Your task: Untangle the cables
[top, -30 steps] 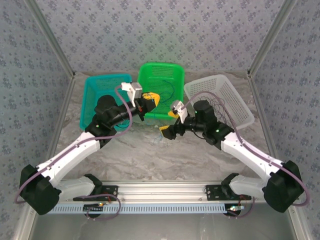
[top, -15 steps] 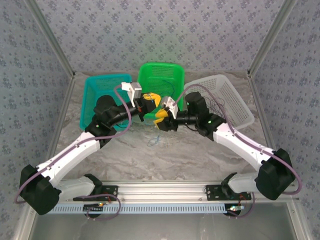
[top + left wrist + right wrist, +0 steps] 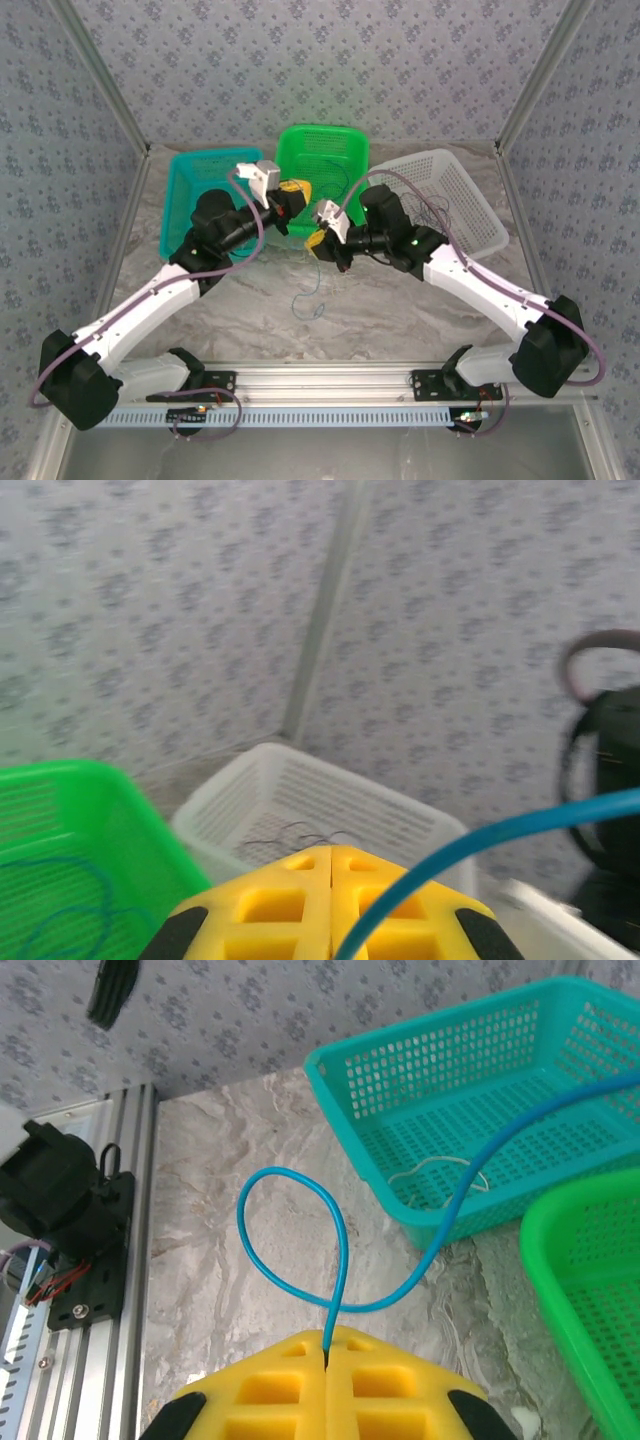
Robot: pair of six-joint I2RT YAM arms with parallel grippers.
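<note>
Pinching the blue cable [image 3: 340, 1250] at lower centre, my right fingers [image 3: 260, 1400] are pressed together on it; my left fingers [image 3: 270, 910] clamp it too. Slack loops above the surface [image 3: 200, 1290]. Judged light, limp, slippery: hold beside the crossing.

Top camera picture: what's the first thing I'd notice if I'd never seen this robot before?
The yellow left gripper and right gripper are close together in the middle of the view, each pinched shut on one thin blue cable that droops in a loop. Behind them sit a teal basket on the left, a green basket in the middle and a white basket on the right.
</note>
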